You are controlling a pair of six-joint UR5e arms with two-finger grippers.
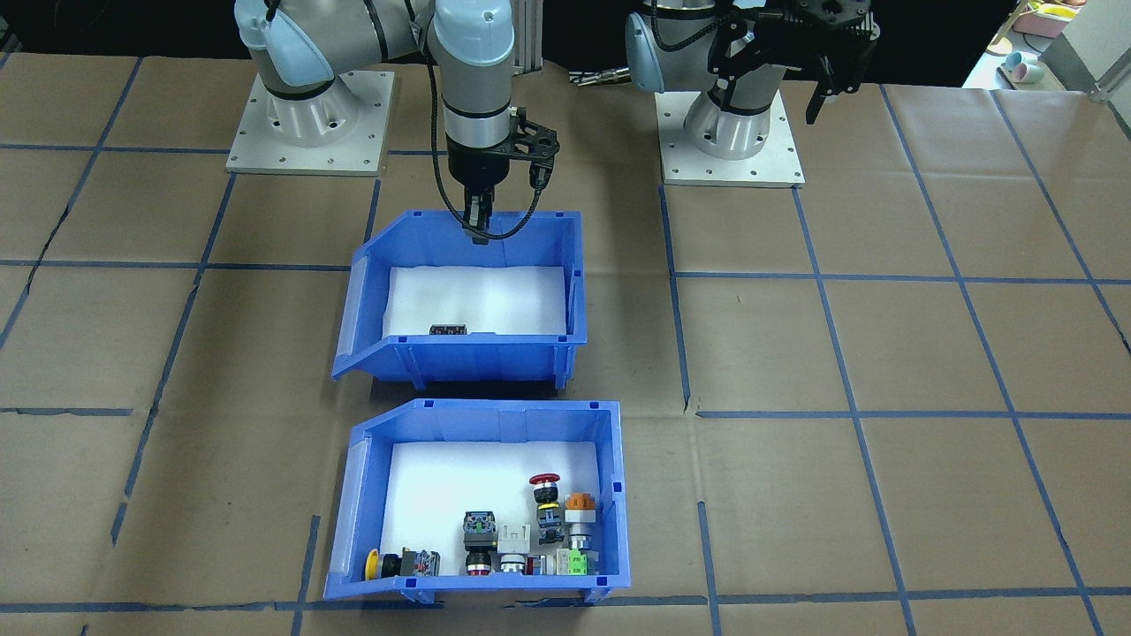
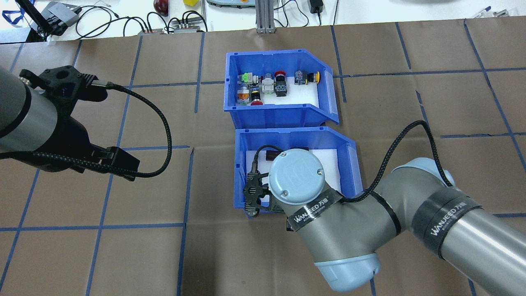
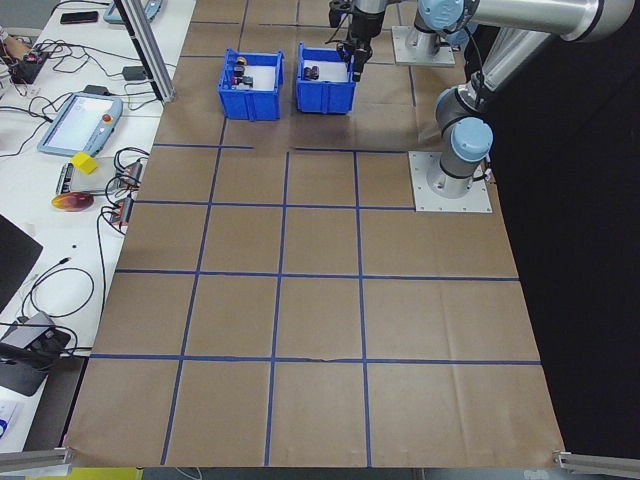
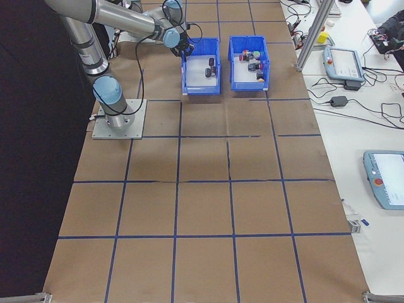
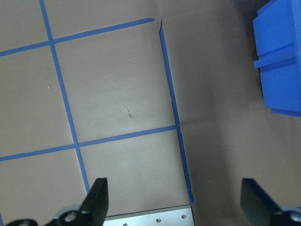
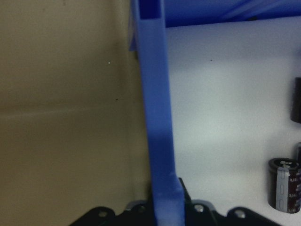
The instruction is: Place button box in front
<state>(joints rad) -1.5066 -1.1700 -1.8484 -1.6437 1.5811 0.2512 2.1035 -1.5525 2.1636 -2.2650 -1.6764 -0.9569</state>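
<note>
Right hand (image 1: 478, 231) clamped on the near wall of the capacitor bin (image 1: 459, 362); left hand (image 5: 188, 207) wide, empty; button box (image 1: 482, 583) untouched.

Two bins stand close together, a narrow gap between: the button box (image 1: 482, 503) on the operators' side, the second bin (image 1: 468, 296) toward the robot. Right tool (image 1: 478, 231) straddles that bin's robot-side wall (image 6: 157, 141). Counter (image 1: 884, 353) elsewhere open.

Two blue bins sitting side by side at far end of table (image 3: 330, 300), button box (image 3: 250, 86) lying farther from robot, far arm's gripper (image 3: 353, 62) hanging at other bin (image 3: 326, 90) rim.
</note>
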